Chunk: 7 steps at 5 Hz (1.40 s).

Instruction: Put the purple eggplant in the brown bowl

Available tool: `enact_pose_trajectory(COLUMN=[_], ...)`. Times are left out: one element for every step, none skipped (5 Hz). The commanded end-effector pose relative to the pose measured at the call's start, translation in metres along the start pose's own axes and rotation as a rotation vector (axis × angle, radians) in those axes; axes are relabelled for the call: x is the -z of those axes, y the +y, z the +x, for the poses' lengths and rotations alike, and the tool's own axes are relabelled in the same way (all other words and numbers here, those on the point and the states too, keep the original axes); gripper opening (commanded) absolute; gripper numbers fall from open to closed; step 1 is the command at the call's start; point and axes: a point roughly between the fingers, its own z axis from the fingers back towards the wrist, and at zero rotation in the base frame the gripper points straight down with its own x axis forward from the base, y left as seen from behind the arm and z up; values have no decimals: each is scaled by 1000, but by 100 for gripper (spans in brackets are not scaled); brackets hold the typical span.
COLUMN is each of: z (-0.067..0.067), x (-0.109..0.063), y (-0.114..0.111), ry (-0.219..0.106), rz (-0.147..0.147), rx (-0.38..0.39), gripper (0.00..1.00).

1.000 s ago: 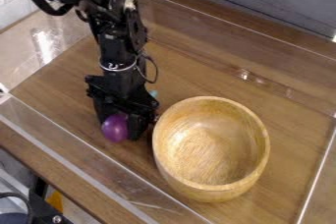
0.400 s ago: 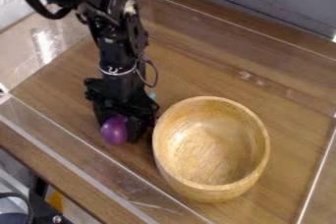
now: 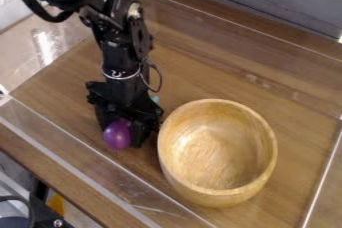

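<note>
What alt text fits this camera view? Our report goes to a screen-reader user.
A black robot arm reaches straight down, its jaws around a small purple eggplant on a wooden table. Just to the right sits a large, empty light-brown wooden bowl.

My brown wooden desk (image 3: 254, 62) under soft even light, low clear rim (image 3: 80, 177) along its near edge.

Your single view: raised, set off the table's (image 3: 227, 57) near corner, looking obliquely down at close range; no second view.
</note>
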Motion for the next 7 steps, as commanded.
enact_pose_trajectory(z=[4,2,1,0,0,-1,-2], x=[-12,-15,-19,-23,-28,-32,-36], y=[-2,-3,-4,-5,-7,-9,-10], ry=[-39,-39,-39,-38,-39,-39,-39], rz=[10,12,14,17,20,22,25], rx=[7,9,12,15,18,21,25], gripper=[0,0,0,0,0,0,0])
